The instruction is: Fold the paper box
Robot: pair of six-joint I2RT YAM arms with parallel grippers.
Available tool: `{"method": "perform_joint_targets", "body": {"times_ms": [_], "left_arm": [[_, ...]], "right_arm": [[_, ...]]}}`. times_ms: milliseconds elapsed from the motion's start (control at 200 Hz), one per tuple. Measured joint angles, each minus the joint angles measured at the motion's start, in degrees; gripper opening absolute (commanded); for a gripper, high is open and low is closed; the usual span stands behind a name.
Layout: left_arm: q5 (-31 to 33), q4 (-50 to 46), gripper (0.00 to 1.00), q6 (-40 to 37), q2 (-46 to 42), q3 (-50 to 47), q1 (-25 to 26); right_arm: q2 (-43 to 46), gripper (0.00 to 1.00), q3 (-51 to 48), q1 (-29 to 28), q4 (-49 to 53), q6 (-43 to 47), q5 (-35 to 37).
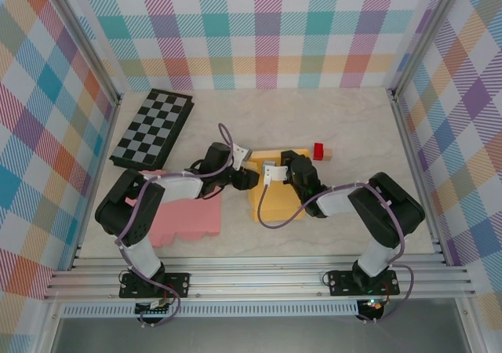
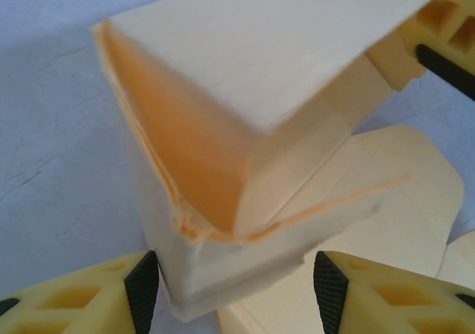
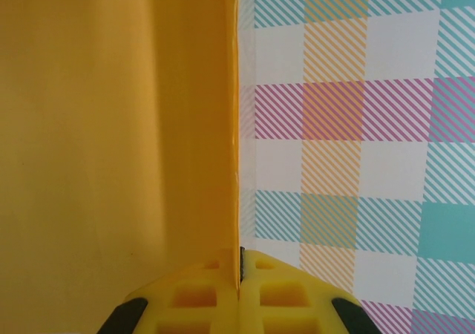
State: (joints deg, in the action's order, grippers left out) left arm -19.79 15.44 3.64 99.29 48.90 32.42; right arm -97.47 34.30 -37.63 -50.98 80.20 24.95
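Note:
The paper box (image 1: 274, 204) is pale yellow card, partly folded, in the middle of the table between both grippers. In the left wrist view a folded corner of the box (image 2: 282, 67) stands up, its lower end between the fingers of my left gripper (image 2: 236, 293). Those fingers are open, with a thin gap at the right pad (image 2: 329, 289). From above, the left gripper (image 1: 247, 177) is at the box's left side. My right gripper (image 1: 276, 172) is at the box's far edge. It is shut on a thin upright wall of the box (image 3: 111, 126), pinched between the fingertips (image 3: 239, 274).
A pink sheet (image 1: 184, 220) lies near the left arm's base. A folded checkerboard (image 1: 153, 127) lies at the back left. A small red block (image 1: 319, 150) sits just right of the box's far right corner. Plaid walls (image 1: 267, 23) close in the table on three sides.

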Motion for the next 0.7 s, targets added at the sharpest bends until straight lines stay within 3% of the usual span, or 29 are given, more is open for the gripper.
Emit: {"method": "perform_joint_targets", "body": {"times_ms": [380, 525, 705], "left_arm": [[2.71, -1.73, 0.6, -3.19, -4.48, -1.95, 1.16], [2.82, -1.77, 0.68, -3.15, -4.87, -1.95, 1.16], [2.25, -1.14, 0.66, -2.05, -4.83, -1.95, 1.16]], "right_arm": [[0.37, 0.0, -1.29, -1.01, -0.42, -0.42, 1.09], [0.68, 0.0, -1.42, -1.03, -0.33, -0.7, 1.05], [1.16, 0.0, -1.42, -1.18, 0.46, -1.29, 1.05]]}}
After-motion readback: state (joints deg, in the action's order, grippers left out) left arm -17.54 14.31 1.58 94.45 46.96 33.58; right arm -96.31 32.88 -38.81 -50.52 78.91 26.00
